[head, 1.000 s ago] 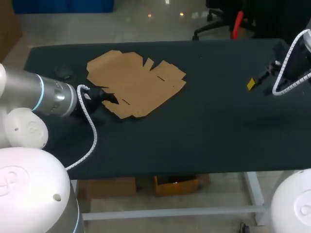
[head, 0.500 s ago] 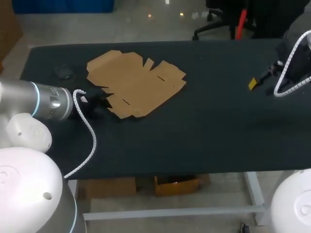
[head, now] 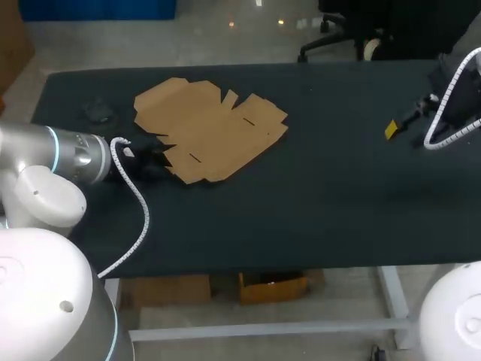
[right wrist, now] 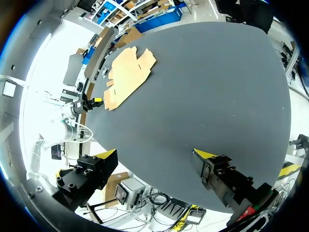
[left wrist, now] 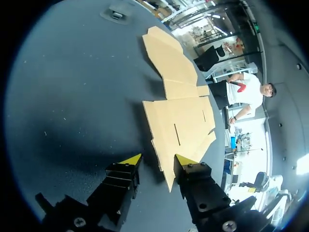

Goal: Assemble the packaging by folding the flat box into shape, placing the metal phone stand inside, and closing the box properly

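- Dark counter (head: pixel 323 203) carries the flat box (head: pixel 214 128) on its far-left part, fully unfolded and lying close to the counter's far edge.
- Left fingers (left wrist: pixel 120 179) sit low at the box's near-left side, closing, with its pointed cardboard corner between them.
- Right fingers (right wrist: pixel 215 171) hang spread wide over bare counter near the right edge, gripping nothing, well apart from the box.
- 1 small dark object (head: pixel 98 113) lies beside the box's left side, near the counter's left edge.
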`<state>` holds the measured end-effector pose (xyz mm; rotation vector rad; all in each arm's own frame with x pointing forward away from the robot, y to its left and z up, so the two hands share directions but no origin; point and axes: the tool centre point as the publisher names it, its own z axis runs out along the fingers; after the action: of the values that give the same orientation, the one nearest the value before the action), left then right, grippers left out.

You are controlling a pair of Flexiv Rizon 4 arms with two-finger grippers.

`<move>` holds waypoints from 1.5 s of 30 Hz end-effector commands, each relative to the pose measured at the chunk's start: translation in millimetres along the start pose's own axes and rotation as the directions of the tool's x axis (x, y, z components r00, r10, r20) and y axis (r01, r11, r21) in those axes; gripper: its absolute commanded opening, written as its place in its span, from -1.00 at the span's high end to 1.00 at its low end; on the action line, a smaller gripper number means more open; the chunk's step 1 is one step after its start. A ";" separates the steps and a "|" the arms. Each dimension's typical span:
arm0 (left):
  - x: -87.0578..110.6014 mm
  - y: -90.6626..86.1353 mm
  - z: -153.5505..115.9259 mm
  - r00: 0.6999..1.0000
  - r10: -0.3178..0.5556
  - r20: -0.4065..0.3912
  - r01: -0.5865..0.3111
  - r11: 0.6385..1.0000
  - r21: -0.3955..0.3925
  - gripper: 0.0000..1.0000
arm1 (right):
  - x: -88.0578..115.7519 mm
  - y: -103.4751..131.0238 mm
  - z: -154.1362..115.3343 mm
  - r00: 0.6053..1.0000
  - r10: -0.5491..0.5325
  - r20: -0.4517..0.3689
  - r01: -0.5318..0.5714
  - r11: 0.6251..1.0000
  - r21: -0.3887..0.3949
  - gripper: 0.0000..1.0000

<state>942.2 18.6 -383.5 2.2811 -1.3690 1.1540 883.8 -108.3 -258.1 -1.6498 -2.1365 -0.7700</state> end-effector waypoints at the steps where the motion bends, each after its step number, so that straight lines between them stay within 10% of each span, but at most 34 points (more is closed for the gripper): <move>1: -2.7 -4.9 8.1 1.000 -0.004 -0.019 0.004 1.000 -0.005 0.17 | 2.0 0.6 -1.4 1.000 0.001 0.001 -0.001 1.000 0.002 -1.00; 25: 4.8 -17.9 29.7 0.995 -0.051 -0.082 0.048 0.998 -0.039 0.55 | 3.8 2.9 -3.8 1.000 0.004 0.005 -0.004 1.000 -0.001 -1.00; 29: 5.0 -19.4 31.2 0.995 -0.058 -0.083 0.055 0.997 -0.048 1.00 | 3.7 2.7 -4.5 1.000 0.003 0.006 -0.003 1.000 -0.002 -1.00; 45: 11.5 -0.7 28.9 1.000 0.013 -0.008 -0.014 0.978 -0.207 1.00 | 1.4 3.5 -5.1 1.000 0.006 -0.003 -0.006 1.000 0.012 -1.00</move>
<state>957.1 -2.9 -399.0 2.1262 -1.3964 1.0786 884.9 -108.4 -253.3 -1.6563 -2.1323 -0.7591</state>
